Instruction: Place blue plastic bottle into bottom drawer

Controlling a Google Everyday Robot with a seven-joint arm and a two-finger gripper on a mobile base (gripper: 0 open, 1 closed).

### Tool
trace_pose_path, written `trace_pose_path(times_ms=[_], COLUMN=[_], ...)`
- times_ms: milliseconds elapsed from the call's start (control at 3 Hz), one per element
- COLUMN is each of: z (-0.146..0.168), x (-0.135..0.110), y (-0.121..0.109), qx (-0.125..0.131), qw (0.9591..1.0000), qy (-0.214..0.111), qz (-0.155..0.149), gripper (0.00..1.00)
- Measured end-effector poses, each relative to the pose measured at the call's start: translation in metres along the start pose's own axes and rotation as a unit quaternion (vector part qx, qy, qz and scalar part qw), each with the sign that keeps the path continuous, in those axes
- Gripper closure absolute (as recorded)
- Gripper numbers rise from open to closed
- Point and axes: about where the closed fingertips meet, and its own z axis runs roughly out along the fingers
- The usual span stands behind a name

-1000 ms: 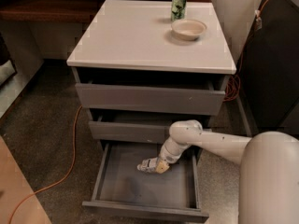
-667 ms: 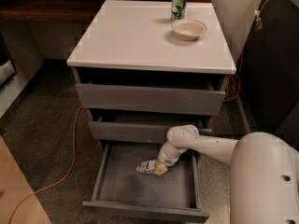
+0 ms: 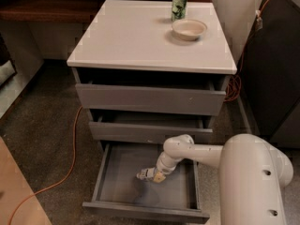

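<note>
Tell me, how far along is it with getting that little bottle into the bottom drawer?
Done: the bottom drawer stands pulled open, and the blue plastic bottle is down inside it. In hand: the gripper holds the bottle low over the drawer's grey floor, near the middle. Left: letting go and lifting out. Whether the bottle already touches the floor cannot be told.

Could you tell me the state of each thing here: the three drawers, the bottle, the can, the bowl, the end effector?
Bottom drawer: pulled far open.
Middle drawer: slightly open.
Top drawer: slightly open.
Bottle: on its side, low inside the bottom drawer.
Can: upright.
Bowl: upright, looks empty.
End effector: down in the bottom drawer, at the bottle.
</note>
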Motion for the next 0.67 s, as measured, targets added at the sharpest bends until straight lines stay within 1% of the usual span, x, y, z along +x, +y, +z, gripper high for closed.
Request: trace_pose_path(times_ms=[333,667], z=[0.03,0.053], x=[0.01,0.023], y=[0.003,0.004], qx=[-0.002,-0.008], qw=[0.9999,0.9996], qy=[0.01,0.026], qz=[0.001,0.007], gripper=[0.78,0.47])
